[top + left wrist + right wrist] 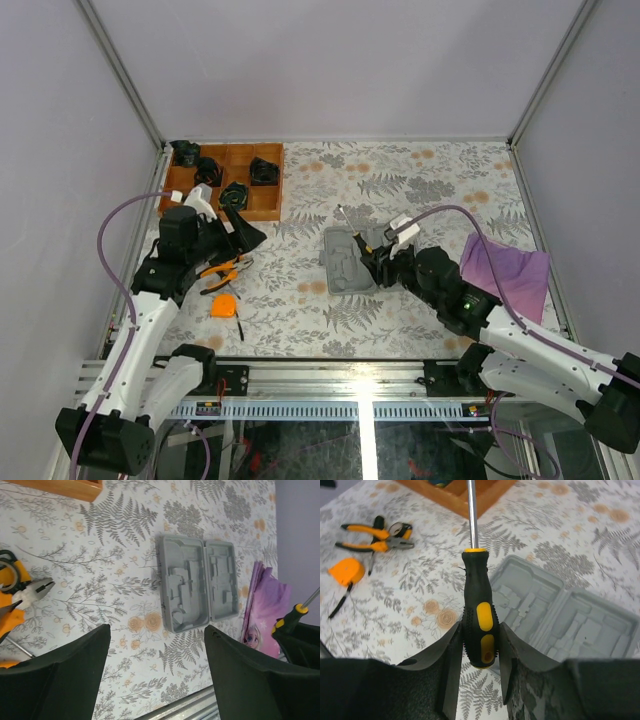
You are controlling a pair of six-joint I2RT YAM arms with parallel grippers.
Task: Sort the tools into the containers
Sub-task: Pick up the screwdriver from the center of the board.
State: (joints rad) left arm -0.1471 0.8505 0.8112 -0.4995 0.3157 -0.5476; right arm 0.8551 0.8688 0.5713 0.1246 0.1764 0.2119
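From above: clamping the screwdriver (352,228) by its handle in the right gripper (372,255) and aiming the shaft away over the open grey case (345,272), probably for passing it to the left gripper. Hanging the left gripper (240,232) just beside the pliers (222,270) and near the tape measure (224,305), likely for taking the screwdriver next. Lying well apart from the case, both, and not yet sorted.

From the left wrist: spreading the fingers wide around nothing, and looking across at the case, opened flat with its recesses unfilled. Catching the pliers at the left edge.

From the right wrist: pinching the black-and-yellow handle low down between narrow jaws, so freeing the tip and shaft for handing over. Possibly showing the thin black key (340,602) beside the tape measure, though hard telling it from a strap. Judging the handover as the step in hand, and needing the shaft brought to the left gripper first.
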